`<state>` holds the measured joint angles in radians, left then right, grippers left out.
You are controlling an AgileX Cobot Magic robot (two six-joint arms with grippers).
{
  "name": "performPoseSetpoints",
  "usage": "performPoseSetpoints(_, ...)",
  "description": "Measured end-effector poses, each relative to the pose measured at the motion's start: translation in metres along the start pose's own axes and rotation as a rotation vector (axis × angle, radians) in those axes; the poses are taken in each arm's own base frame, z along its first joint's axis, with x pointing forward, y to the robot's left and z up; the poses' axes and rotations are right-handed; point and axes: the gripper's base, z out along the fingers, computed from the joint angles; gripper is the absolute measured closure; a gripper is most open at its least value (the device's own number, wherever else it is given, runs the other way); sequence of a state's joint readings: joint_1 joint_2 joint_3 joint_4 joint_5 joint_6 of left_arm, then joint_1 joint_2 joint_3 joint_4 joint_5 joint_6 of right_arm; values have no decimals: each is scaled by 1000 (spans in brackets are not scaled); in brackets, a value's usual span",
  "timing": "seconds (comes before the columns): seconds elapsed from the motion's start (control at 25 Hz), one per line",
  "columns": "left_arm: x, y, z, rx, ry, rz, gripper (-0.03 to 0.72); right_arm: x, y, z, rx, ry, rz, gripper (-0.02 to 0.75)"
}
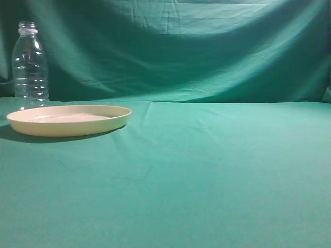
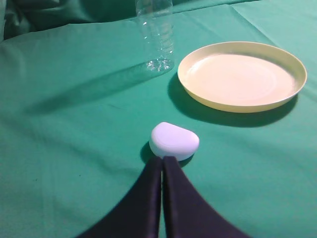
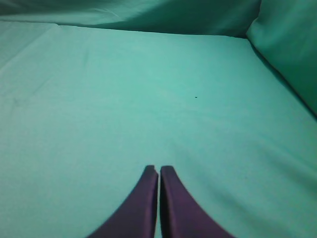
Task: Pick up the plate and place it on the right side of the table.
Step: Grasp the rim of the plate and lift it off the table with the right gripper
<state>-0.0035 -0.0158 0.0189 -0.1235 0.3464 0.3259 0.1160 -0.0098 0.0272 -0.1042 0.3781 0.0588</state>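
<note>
The cream-yellow plate (image 1: 68,119) lies flat on the green table (image 1: 207,170) at the left, empty. In the left wrist view the plate (image 2: 242,75) is at the upper right, well ahead of my left gripper (image 2: 162,159), which is shut and empty above the cloth. My right gripper (image 3: 158,169) is shut and empty over bare green cloth. Neither gripper shows in the exterior view.
A clear plastic bottle (image 1: 30,64) stands upright just behind the plate's left side; it also shows in the left wrist view (image 2: 155,34). A small white rounded object (image 2: 174,141) lies on the cloth just beyond my left fingertips. A green cloth backdrop (image 1: 181,46) rises behind the table.
</note>
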Motion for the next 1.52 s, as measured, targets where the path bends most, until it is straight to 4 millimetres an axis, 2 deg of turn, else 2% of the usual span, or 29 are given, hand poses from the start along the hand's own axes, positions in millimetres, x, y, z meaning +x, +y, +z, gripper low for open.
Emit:
performPoseSetpoints(0.12, 0, 0, 0, 0, 0, 0, 688, -8, 2, 0, -20, -90, 49, 738)
performPoseSetpoints(0.32, 0, 0, 0, 0, 0, 0, 688, -39, 1, -9, -66, -437, 232, 738)
performPoseSetpoints(0.4, 0, 0, 0, 0, 0, 0, 688, -43, 1, -11, -72, -474, 255, 738)
performPoseSetpoints(0.48, 0, 0, 0, 0, 0, 0, 688, -51, 1, -14, -76, -439, 261, 738)
performPoseSetpoints(0.6, 0, 0, 0, 0, 0, 0, 688, -77, 1, -19, -77, -344, 261, 738)
performPoseSetpoints(0.76, 0, 0, 0, 0, 0, 0, 688, -110, 2, -8, -74, -84, 267, 738)
performPoseSetpoints(0.88, 0, 0, 0, 0, 0, 0, 688, -128, 4, 6, -85, 110, 295, 738)
performPoseSetpoints(1.0, 0, 0, 0, 0, 0, 0, 688, -140, 8, 24, -113, 235, 234, 738)
performPoseSetpoints(1.16, 0, 0, 0, 0, 0, 0, 688, -156, 21, 47, -270, 376, 120, 738)
performPoseSetpoints(1.36, 0, 0, 0, 0, 0, 0, 688, -176, 46, 79, -435, 469, 54, 738)
performPoseSetpoints(1.52, 0, 0, 0, 0, 0, 0, 688, -187, 75, 110, -528, 532, 7, 738)
